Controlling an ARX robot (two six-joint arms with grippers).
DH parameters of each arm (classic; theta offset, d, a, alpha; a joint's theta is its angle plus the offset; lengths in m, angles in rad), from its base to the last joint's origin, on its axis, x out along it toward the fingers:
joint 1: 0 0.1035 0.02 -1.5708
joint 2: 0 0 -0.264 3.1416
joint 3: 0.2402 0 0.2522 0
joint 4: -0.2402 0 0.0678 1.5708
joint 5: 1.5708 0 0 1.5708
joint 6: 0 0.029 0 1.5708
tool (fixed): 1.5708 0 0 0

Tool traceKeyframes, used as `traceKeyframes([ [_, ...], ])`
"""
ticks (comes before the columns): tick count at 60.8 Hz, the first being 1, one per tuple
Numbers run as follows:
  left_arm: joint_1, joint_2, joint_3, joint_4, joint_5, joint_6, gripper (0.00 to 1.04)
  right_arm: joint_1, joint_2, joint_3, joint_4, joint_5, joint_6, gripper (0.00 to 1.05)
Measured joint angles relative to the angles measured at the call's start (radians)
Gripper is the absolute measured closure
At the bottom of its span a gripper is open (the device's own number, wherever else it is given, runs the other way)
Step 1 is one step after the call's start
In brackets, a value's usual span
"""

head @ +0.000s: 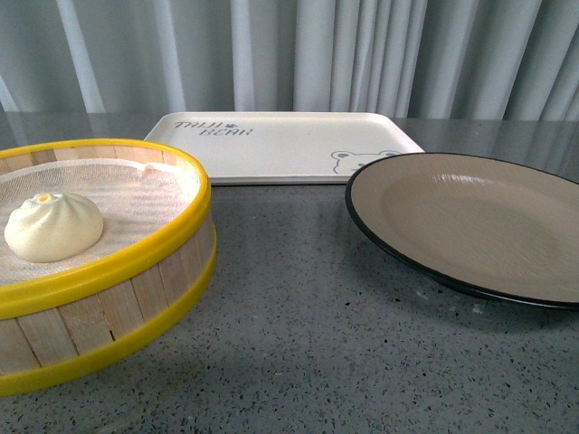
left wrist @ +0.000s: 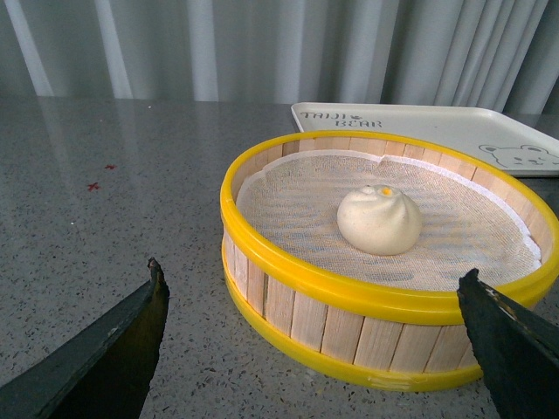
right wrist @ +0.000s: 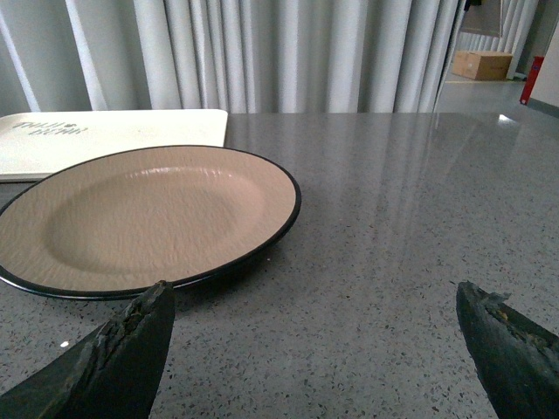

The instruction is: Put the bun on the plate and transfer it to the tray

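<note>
On the grey table (head: 298,344) nothing of the task is done yet. The bun (head: 54,226) sits on white cloth (left wrist: 288,201) inside a yellow-rimmed steamer (head: 136,262). The plate (head: 470,217) lies bare to the right of it, and the tray (head: 280,145) lies behind both, also bare.

The left gripper (left wrist: 314,269) faces the steamer from outside its wall, jaws spread wide and empty. The right gripper (right wrist: 312,286) hangs just short of the plate, equally wide and empty.

Several things could go wrong from here:
- A low approach could catch a finger on the yellow rim and shove or tip the steamer.
- The bun looks soft, so a hard pinch would probably dent it, and a light one might drop it.
- The cloth may cling to the bun and lift with it.
- The plate is shallow with a glossy rim. A grip there could slip, and any tilt on the way to the tray would likely roll the bun off.
</note>
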Motion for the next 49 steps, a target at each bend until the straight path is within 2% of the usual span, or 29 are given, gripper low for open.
traceKeyframes([
  [47,0.0,0.0,0.0,0.0,0.0,0.0,0.07,0.0,0.0,0.0,0.0,0.0,0.0,0.09],
  [48,0.0,0.0,0.0,0.0,-0.001,0.0,0.07,0.0,0.0,0.0,0.0,0.0,0.0,0.09],
  [49,-0.016,0.024,0.013,-0.044,-0.051,-0.013,0.07,0.0,0.0,0.0,0.0,0.0,0.0,0.09],
])
